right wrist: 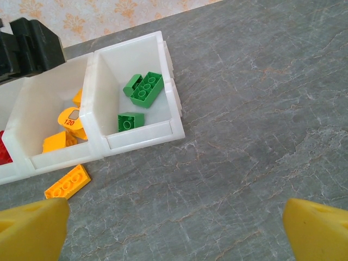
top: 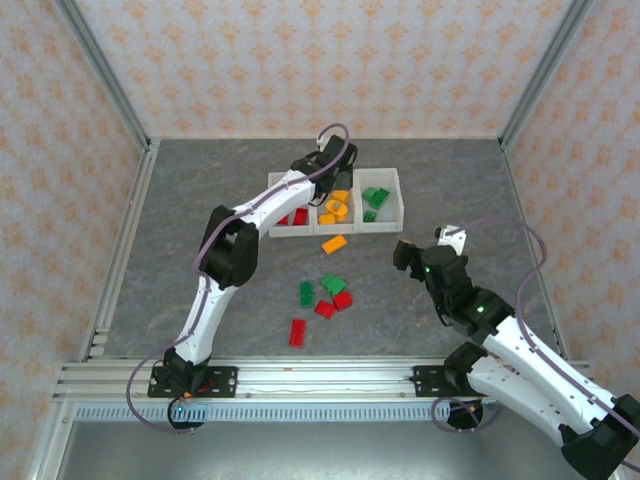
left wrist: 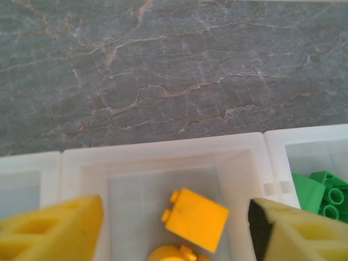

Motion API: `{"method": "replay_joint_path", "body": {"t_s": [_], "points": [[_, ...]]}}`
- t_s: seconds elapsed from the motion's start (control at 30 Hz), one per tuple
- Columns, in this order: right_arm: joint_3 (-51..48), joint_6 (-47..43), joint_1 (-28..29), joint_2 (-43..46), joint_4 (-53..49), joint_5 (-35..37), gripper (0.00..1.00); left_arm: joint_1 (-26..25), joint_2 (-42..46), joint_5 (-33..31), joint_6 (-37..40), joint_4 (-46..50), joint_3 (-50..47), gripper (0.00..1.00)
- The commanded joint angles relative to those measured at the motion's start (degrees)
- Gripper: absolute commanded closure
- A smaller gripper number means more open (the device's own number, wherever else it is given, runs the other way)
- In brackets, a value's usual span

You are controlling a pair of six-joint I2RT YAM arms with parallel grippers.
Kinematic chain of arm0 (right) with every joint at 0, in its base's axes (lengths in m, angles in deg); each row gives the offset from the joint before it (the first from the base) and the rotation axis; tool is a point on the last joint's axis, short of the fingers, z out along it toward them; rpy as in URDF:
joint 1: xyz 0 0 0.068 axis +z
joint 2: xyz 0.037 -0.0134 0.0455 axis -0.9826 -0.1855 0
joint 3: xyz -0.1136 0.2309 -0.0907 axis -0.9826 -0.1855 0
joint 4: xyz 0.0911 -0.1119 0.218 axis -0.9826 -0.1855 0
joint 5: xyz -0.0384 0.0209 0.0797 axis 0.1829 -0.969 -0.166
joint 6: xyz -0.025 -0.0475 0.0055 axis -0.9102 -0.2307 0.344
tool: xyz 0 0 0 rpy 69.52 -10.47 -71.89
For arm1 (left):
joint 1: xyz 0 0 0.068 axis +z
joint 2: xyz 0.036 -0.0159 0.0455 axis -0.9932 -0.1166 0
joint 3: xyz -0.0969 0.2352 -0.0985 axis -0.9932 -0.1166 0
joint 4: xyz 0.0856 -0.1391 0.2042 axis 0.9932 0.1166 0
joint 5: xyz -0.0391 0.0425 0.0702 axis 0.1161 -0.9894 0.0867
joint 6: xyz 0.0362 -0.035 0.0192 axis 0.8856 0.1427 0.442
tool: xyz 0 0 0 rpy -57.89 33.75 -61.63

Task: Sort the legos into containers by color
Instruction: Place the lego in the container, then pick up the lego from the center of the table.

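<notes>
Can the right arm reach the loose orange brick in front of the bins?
Probably yes: the right gripper is open, the orange brick lies flat on bare table beside the bins, and the left arm hangs over the bins, off that path.

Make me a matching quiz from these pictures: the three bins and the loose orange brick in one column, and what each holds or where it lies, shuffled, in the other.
Column one
1. left container
2. middle container
3. right container
4. loose orange brick

Column two
A. green bricks inside
B. on the table, in front of the row
C. red bricks inside
D. orange-yellow bricks inside

Pairs: 1-C, 2-D, 3-A, 4-B
</notes>
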Motion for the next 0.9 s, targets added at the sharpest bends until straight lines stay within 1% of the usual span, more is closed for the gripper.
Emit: {"method": "replay_joint_path", "body": {"t_s": [0.0,0.03,0.13,0.23,0.3,0.4,0.5,0.6,0.7,0.87], "points": [[-0.54,-0.86,-0.39,0.22,1.03,0.01,0.0,-0.09,10.5,-2.83,3.52,-0.37,-6.98,0.06],[-0.59,-0.85,-0.4,0.22,1.03,-0.1,0.0,-0.09,14.09,-2.67,3.96,-2.68,-11.33,0.01],[-0.69,-0.95,-0.39,0.22,1.2,-0.37,0.0,-0.09,25.78,-0.3,5.41,-9.51,-25.14,0.01],[-0.78,-1.08,-0.39,0.05,1.37,-0.62,0.0,-0.15,34.24,4.47,7.86,-13.24,-35.73,0.01],[-0.74,-1.08,-0.39,-0.13,1.39,-0.56,0.0,-0.18,38.22,8.41,9.64,-14.53,-41.35,0.01],[-0.74,-1.03,-0.39,-0.44,1.3,-0.5,0.0,-0.76,41.85,11.05,11.06,-15.36,-48.59,0.01],[-0.69,-1.08,-0.39,-0.57,1.21,-0.39,0.0,-2.3,41.95,10.93,12.14,-14.17,-53.25,0.01],[-0.69,-1.08,-0.39,-0.66,1.12,-0.39,0.0,-4.8,39.42,10.56,12.75,-12.56,-54.55,0.01],[-0.69,-1.0,-0.41,-0.66,1.12,-0.43,0.0,-6.81,35.77,10.44,13.33,-11.83,-53.6,0.01],[-0.61,-0.82,-0.39,-0.58,0.86,-0.26,0.0,-7.24,29.59,10.06,13.42,-10.27,-49.27,0.01]]}}
